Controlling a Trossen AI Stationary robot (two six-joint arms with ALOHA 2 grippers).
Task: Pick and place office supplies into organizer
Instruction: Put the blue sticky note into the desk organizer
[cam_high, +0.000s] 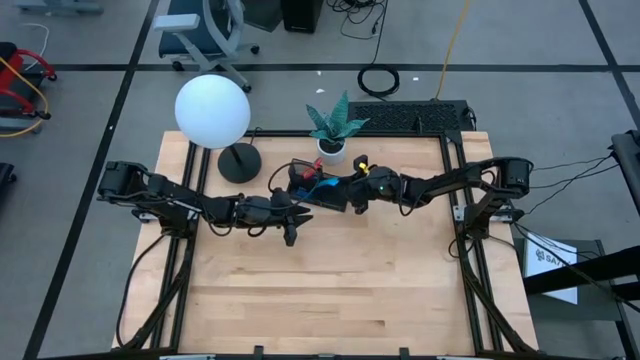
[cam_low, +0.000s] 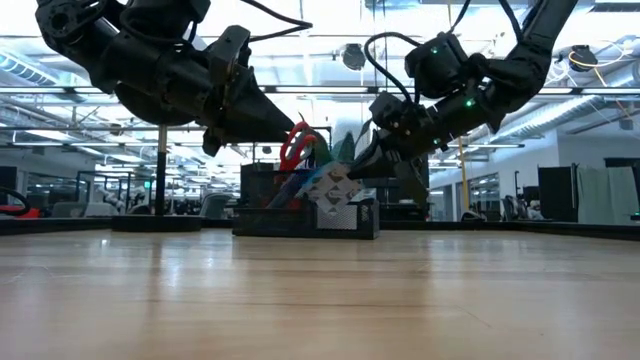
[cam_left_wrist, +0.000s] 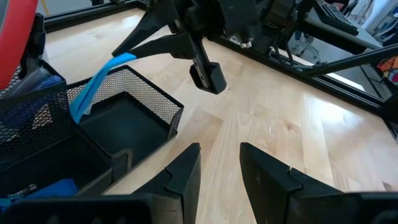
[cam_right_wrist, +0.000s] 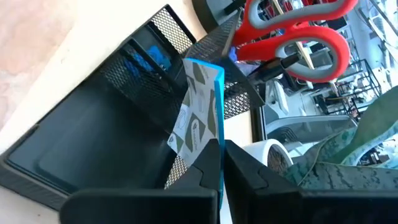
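Note:
The black mesh organizer (cam_high: 312, 192) (cam_right_wrist: 93, 143) stands at the table's far middle. Red-handled scissors (cam_right_wrist: 292, 31) (cam_low: 296, 145) stand upright in its taller compartment. My right gripper (cam_right_wrist: 221, 155) (cam_high: 350, 193) reaches in from the table's right and is shut on the blue note pad (cam_right_wrist: 200, 118) (cam_left_wrist: 99, 87), held slanting over the organizer's tray. My left gripper (cam_left_wrist: 219, 168) (cam_high: 291, 230) hovers open above the bare wood just on the near side of the organizer, with nothing between its fingers. My right gripper pinches the note pad's near edge (cam_right_wrist: 208, 146) between its two fingers, coming from the table's right and slanting down. The pad sticks out past the fingertips, tilted, its far end (cam_left_wrist: 79, 107) dipping toward the mesh compartment. Whether it touches the organizer I cannot tell.
A white globe lamp (cam_high: 212, 110) on a round black base (cam_high: 239, 162) stands far left of the organizer. A plant in a white pot (cam_high: 333, 148) stands just behind it. Bare wood (cam_high: 330, 290) fills the table's near half.

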